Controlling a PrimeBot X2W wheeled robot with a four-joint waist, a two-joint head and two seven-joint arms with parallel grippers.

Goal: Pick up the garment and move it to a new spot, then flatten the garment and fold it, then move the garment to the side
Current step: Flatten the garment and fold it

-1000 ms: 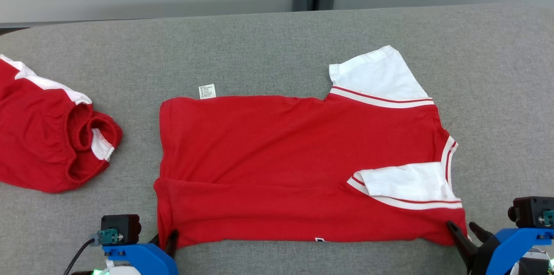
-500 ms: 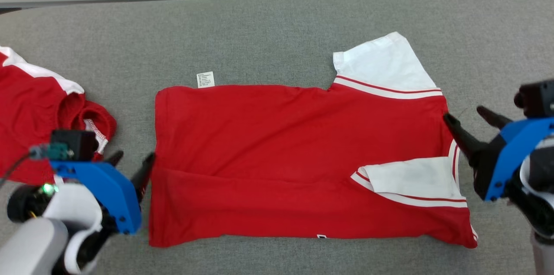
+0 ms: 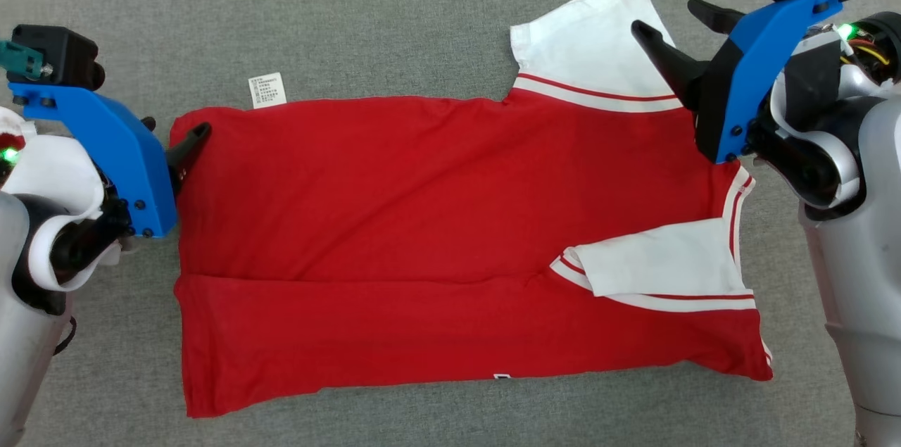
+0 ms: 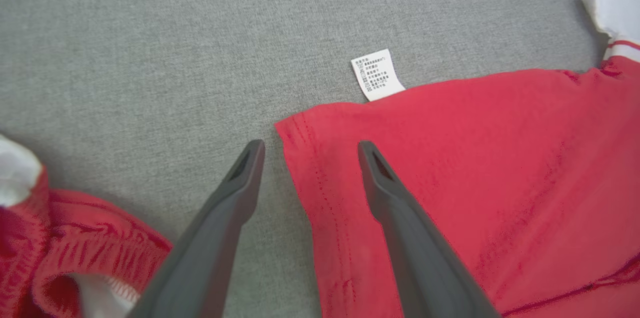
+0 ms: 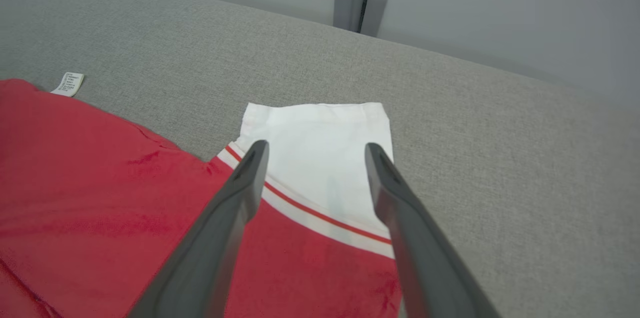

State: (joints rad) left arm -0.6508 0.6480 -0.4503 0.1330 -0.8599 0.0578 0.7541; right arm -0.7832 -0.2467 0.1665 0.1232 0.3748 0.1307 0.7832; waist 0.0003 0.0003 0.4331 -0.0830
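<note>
**A:** Where does the garment sit?

**B:** The red garment (image 3: 422, 222) lies spread on the grey table (image 3: 352, 10), hem toward the robot's left and collar end toward its right. A fold line runs along its near part, and the near sleeve (image 3: 662, 271), white with a red stripe, is turned in onto the red body. The far sleeve (image 3: 591, 39) lies flat on the table. A white care label (image 3: 267, 89) pokes out at the far hem corner.

**A:** And the grippers?

**B:** The left gripper (image 3: 174, 129) has its fingers spread at that far hem corner. In the left wrist view one finger is over the red cloth and the other over bare table beside the hem. It grips nothing. The right gripper (image 3: 665, 16) is also spread, poised over the far sleeve near its striped seam, holding nothing.

**A:** Does either touch the cloth?

**B:** I cannot tell.

**A:** Anything else nearby?

**B:** A second red piece (image 4: 60, 258), bunched, lies apart from the hem on the left.
</note>
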